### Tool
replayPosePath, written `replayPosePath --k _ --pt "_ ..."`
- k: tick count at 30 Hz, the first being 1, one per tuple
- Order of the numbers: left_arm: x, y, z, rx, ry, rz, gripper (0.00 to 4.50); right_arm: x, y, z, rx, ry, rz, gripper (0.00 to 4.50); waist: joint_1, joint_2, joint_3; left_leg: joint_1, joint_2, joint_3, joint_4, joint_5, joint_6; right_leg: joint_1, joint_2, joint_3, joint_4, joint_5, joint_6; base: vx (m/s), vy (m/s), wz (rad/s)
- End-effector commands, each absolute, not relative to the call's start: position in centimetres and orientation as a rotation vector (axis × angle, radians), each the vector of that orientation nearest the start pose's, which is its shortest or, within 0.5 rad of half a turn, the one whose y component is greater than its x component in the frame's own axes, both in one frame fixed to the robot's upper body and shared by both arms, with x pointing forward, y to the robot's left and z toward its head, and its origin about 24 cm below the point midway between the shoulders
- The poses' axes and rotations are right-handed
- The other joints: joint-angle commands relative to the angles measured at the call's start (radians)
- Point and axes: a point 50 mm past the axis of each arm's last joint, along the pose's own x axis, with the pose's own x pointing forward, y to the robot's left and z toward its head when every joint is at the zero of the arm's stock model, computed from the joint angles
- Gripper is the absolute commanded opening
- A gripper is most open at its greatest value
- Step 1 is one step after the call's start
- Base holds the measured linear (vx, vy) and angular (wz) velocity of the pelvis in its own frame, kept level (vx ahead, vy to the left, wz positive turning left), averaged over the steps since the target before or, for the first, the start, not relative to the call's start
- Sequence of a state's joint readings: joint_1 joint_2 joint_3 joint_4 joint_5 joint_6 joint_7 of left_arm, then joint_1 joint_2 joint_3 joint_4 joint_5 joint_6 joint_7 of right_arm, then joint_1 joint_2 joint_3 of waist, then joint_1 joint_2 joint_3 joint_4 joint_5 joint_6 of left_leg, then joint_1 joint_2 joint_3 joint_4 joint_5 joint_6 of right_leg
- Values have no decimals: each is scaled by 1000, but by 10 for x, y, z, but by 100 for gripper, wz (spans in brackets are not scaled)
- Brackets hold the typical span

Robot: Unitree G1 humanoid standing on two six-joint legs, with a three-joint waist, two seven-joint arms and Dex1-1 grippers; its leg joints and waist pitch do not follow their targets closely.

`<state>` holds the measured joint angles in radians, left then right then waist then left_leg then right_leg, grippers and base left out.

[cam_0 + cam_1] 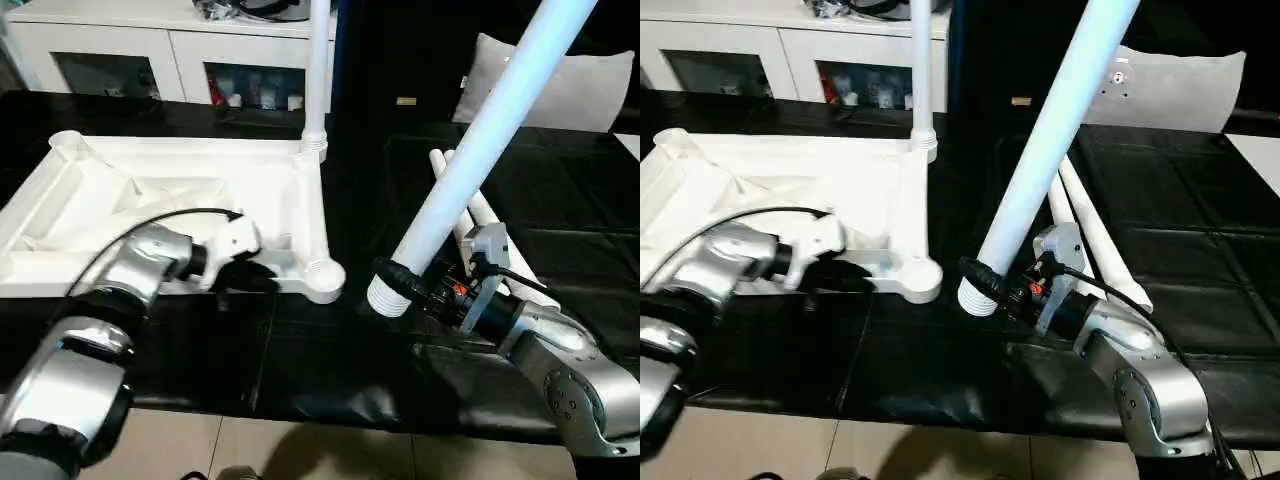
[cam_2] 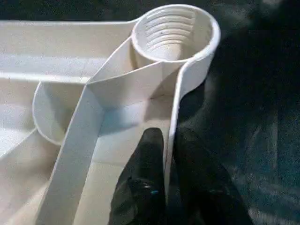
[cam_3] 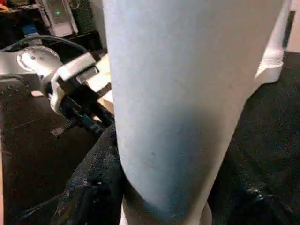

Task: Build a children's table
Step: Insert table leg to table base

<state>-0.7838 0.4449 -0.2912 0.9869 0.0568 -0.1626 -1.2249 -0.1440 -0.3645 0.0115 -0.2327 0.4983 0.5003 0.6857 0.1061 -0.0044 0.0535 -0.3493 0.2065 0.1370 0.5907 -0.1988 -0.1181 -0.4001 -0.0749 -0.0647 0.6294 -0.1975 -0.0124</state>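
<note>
A black work surface (image 1: 330,370) spans the scene, with a white cabinet with glass doors (image 1: 170,55) along its far edge and a pale cushion (image 1: 590,90) at the far right. On the left half of the surface lies the white table top (image 1: 170,200), upside down so its ribbed underside faces up. One leg (image 1: 317,70) already stands upright in the far right corner socket, while the near right corner socket (image 1: 325,278) is open, its threaded inside plain in the left wrist view. To the right, a long white leg (image 1: 480,150) slants up and away toward the far right, its ribbed lower end (image 1: 388,297) hanging just above the surface, a little right of the open socket and not touching it. Two more legs (image 1: 478,215) lie on the surface behind it. The right gripper (image 1: 408,283) clasps the slanted leg just above its ribbed end, black fingers wrapped on either side. The left gripper (image 2: 167,154) pinches the near edge wall of the table top close to the open socket, one finger inside the rim and one outside, pressed tight against the thin wall.
</note>
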Motion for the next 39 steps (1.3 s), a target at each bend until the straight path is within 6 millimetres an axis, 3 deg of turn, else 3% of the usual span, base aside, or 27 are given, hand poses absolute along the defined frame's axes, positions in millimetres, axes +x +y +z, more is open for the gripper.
replayPosePath --k 1,5,7,9,12,15,16,19,20,30,39 --pt "334 162 47 488 510 -1270 24 258 -149 105 118 107 884 190 3 2 -65 -8 12 16 -69 -115 2 69 -61 47 -73 -112 -190 0 0 0" --pt "327 150 40 496 511 -1270 3 259 -147 106 116 105 892 190 4 1 -65 -9 13 17 -68 -118 7 69 -61 48 -75 -123 -190 0 0 0" --pt "311 127 34 515 486 -1300 3 261 -141 105 105 116 902 190 -1 4 -64 -11 15 16 -70 -127 7 68 -59 47 -75 -128 -186 0 0 0" --pt "307 121 34 507 468 -1307 1 262 -140 104 97 125 901 190 -4 3 -64 -11 15 17 -70 -126 11 67 -58 47 -75 -134 -188 0 0 0" --pt "295 110 38 498 419 -1351 0 266 -140 96 49 184 883 190 -4 4 -62 -7 12 19 -70 -141 16 60 -55 47 -85 -207 -164 0 0 0" --pt "288 108 37 484 403 -1383 0 270 -139 91 29 212 877 190 -6 4 -62 -9 11 20 -70 -145 14 57 -53 47 -88 -226 -155 0 0 0" --pt "286 111 35 499 410 -1389 0 271 -138 87 15 245 888 190 -4 -1 -62 -9 10 20 -71 -151 17 57 -53 47 -89 -238 -147 0 0 0" --pt "285 116 34 515 425 -1380 0 272 -138 82 -8 283 893 190 -7 2 -63 -11 10 19 -71 -143 14 59 -52 45 -86 -224 -140 0 0 0" --pt "285 117 35 519 426 -1379 0 272 -138 80 -9 297 891 190 -7 -2 -63 -11 9 20 -70 -138 17 59 -52 46 -86 -221 -136 0 0 0" --pt "279 122 42 523 450 -1442 0 280 -136 66 -6 359 892 190 -18 4 -65 -11 9 21 -69 -125 20 57 -51 46 -79 -162 -170 0 0 0" --pt "281 119 44 525 431 -1430 0 278 -135 57 29 375 899 190 -19 6 -64 -9 9 21 -71 -152 13 58 -50 46 -84 -186 -165 0 0 0"
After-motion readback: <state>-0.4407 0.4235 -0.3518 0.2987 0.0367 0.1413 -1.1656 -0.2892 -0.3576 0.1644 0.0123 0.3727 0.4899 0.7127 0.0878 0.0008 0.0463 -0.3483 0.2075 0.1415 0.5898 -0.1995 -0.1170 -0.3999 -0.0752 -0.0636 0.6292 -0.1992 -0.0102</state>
